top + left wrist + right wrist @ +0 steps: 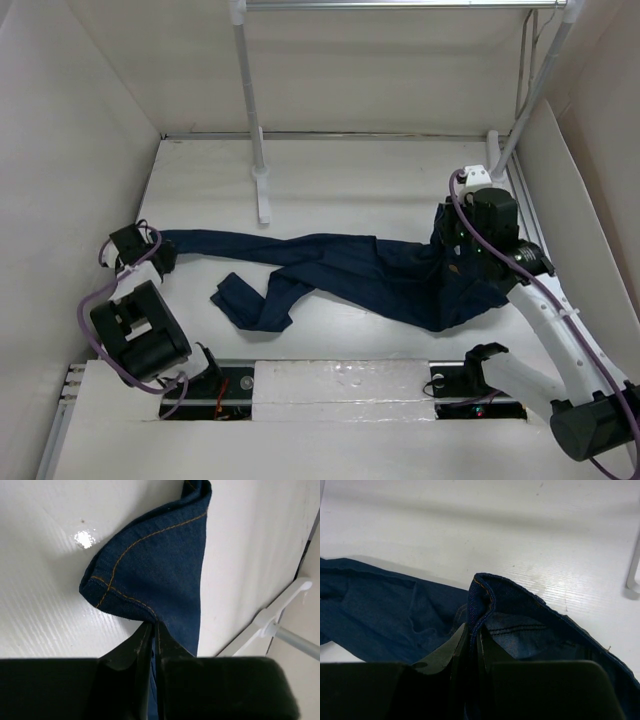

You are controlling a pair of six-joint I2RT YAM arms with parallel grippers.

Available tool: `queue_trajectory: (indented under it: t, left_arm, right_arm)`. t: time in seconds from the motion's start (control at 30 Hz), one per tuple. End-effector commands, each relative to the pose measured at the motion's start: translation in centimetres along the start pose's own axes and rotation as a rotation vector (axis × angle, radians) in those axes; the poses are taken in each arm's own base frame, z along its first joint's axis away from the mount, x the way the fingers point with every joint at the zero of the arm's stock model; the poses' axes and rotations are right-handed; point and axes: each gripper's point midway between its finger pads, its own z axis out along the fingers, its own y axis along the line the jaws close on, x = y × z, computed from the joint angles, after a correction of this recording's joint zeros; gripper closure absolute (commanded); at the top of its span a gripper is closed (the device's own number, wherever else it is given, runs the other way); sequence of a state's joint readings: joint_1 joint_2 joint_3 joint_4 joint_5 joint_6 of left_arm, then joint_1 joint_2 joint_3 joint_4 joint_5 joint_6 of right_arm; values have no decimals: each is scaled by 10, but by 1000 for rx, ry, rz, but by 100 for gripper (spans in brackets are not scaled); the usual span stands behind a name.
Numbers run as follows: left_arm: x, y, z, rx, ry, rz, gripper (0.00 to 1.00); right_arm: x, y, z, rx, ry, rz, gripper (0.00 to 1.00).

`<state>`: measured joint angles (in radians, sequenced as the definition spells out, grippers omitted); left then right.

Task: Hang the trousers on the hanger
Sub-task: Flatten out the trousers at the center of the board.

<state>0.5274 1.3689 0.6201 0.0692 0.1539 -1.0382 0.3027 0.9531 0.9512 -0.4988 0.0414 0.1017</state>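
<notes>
Top external: trousers across table

We find the trousers lying across the table between our left gripper and right gripper, rack pole behind.

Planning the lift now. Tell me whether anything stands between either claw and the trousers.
Nothing visible does. The left claw is shut directly on a leg hem of the trousers, and the right claw is shut on their waist end. No other object lies between the claws and the cloth.
</notes>
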Motion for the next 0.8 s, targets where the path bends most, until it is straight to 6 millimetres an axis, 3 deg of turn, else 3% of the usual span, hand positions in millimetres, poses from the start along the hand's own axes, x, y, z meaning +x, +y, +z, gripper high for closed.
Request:
queue_trajectory:
  t: [0.0,0.07,0.1,0.17,0.23,0.27,0.3,0.33,0.37,0.4,0.43,0.5,0.6,0.7,0.77]
  left_arm:
    - [-18,-14,-3,13,-53,70,100]
    - [-23,-24,-8,15,-55,95,100]
    - [-33,-44,-19,45,-75,123,100]
    - [-39,-60,-37,68,-90,149,100]
    - [-58,-107,-79,182,-160,187,100]
    - [-58,-111,-93,181,-160,192,100]
    - [-70,-139,-123,241,-203,203,100]
    - [-71,-147,-132,236,-219,221,100]
    - [-62,-152,-142,235,-202,245,100]
    - [-68,-167,-159,270,-226,250,100]
    - [-68,-172,-168,286,-229,252,100]
    - [-72,-180,-188,305,-255,260,100]
    - [-90,-170,-201,236,-354,304,100]
    - [-94,-156,-189,154,-355,352,100]
    - [-96,-139,-169,56,-340,403,100]
  right_arm:
    - [-23,-12,-13,44,-78,21,100]
    - [-25,-26,-18,92,-75,27,100]
    - [-36,-31,-25,116,-102,25,100]
    - [-52,-35,-41,144,-151,13,100]
    - [-80,-35,-67,156,-203,13,100]
    - [-90,-33,-77,148,-225,14,100]
    - [-96,-30,-88,136,-231,17,100]
    - [-123,-23,-110,114,-299,21,100]
    - [-127,-17,-119,93,-303,18,100]
    - [-137,-16,-128,95,-329,14,100]
    - [-156,-14,-149,96,-388,10,100]
    - [-168,-11,-170,100,-416,-13,100]
    - [-192,-31,-220,221,-518,2,100]
    - [-184,-44,-220,291,-504,-17,100]
    - [-175,-46,-202,313,-471,-30,100]
